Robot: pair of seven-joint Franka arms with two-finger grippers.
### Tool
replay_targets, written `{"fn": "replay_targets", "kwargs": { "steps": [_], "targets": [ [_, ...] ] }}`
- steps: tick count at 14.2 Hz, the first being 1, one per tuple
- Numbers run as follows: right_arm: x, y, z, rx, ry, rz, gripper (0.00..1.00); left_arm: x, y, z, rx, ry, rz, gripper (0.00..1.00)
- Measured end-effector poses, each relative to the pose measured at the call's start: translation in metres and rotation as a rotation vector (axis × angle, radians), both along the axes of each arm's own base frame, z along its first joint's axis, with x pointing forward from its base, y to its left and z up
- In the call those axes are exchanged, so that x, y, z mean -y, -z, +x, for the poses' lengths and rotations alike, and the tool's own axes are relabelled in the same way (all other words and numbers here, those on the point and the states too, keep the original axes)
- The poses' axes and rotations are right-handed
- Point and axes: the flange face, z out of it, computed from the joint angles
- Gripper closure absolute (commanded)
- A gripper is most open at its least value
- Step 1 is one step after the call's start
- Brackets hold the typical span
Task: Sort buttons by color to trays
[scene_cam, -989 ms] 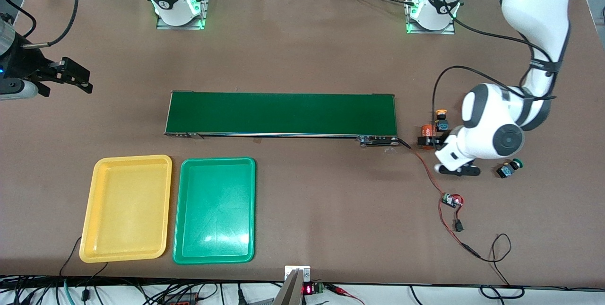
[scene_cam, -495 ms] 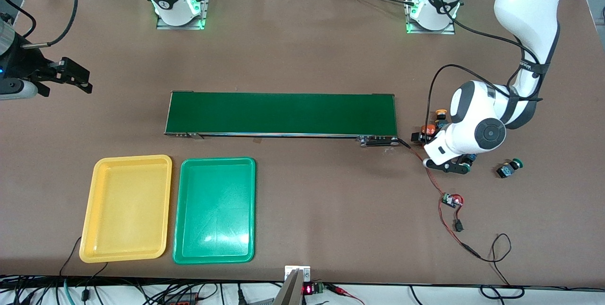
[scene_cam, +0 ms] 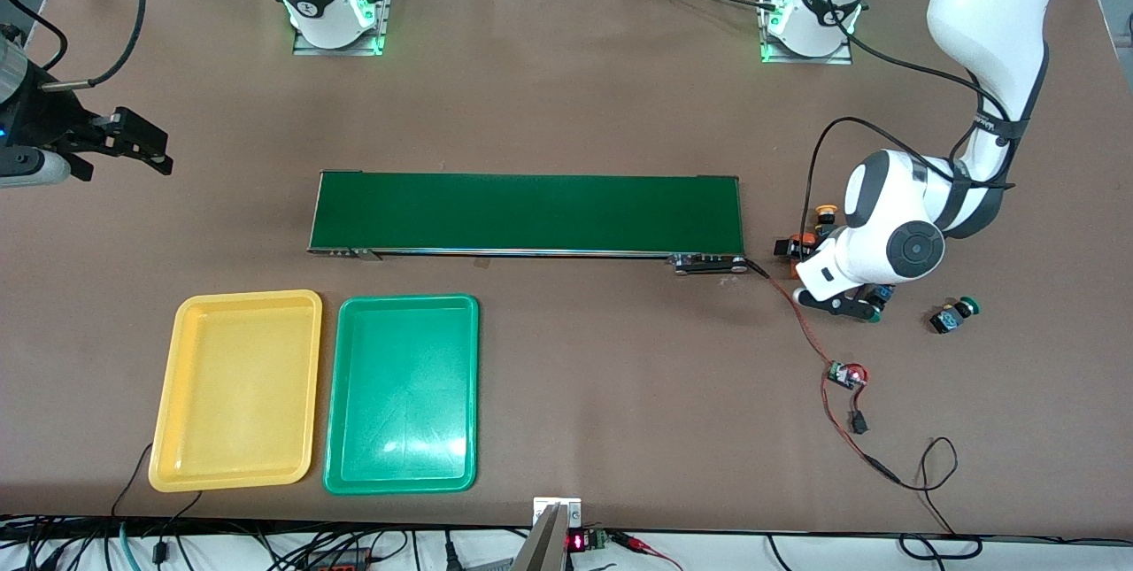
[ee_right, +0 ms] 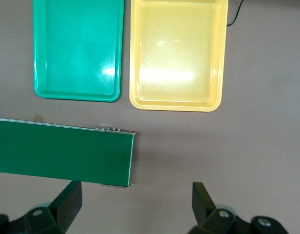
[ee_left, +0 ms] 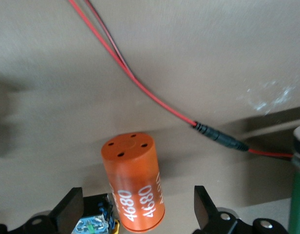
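Two trays lay empty on the counter [scene_cam: 566,93], the yellow tray [scene_cam: 235,390] and the green tray [scene_cam: 402,394] side by side, nearer the front camera than the long green belt [scene_cam: 527,212] and toward the right arm's end. None of the buttons had reached either one. The buttons sat in a cluster off the belt's end toward the left arm: a yellow-capped button [scene_cam: 826,212] right against an orange cylinder, a green-capped button [scene_cam: 954,316] lying apart on its side, and a third button [ee_left: 94,226], also green-capped, by a finger of the left hand.

The left hand [scene_cam: 836,283] was low over that cluster with its fingers spread wide and nothing between them. Its wrist view showed the cylinder standing between the fingers and the yellow-capped button tucked beside one finger. The step looked to be a first pick, and the danger was plain: closing there would likely catch the cylinder, not a button. A good grasp would call for shifting the hand until the button alone sat midway between the fingers, clear of the cylinder and the red wire [ee_left: 140,83] nearby, then closing on the body, not the round cap. The cap's colour should be confirmed before choosing a tray.

The right hand [scene_cam: 124,142] waited open, high over the counter's edge at its own end.
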Motion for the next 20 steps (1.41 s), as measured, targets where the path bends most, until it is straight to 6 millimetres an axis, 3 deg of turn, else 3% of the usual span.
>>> {"fn": "replay_targets", "kwargs": {
  "steps": [4, 8, 11, 12, 15, 18, 20],
  "targets": [
    [0.000, 0.000, 0.000, 0.000, 0.000, 0.000, 0.00, -0.005, 0.008, -0.008, -0.021, -0.008, -0.005, 0.18],
    [0.000, 0.000, 0.000, 0.000, 0.000, 0.000, 0.00, -0.002, 0.008, -0.004, 0.020, -0.005, -0.017, 0.15],
    [0.000, 0.000, 0.000, 0.000, 0.000, 0.000, 0.00, -0.002, 0.022, -0.004, 0.043, -0.010, -0.026, 0.17],
    [0.000, 0.000, 0.000, 0.000, 0.000, 0.000, 0.00, -0.003, 0.027, -0.004, 0.041, -0.013, -0.028, 0.29],
    [0.001, 0.000, 0.000, 0.000, 0.002, 0.000, 0.00, -0.006, 0.030, -0.005, 0.038, -0.016, -0.029, 0.96],
    [0.006, 0.000, 0.000, 0.000, 0.011, 0.000, 0.00, 0.009, 0.006, 0.000, 0.074, 0.009, -0.042, 1.00],
    [0.007, 0.000, 0.000, 0.000, 0.013, 0.000, 0.00, 0.029, -0.038, 0.002, 0.107, 0.065, -0.054, 1.00]
  ]
}}
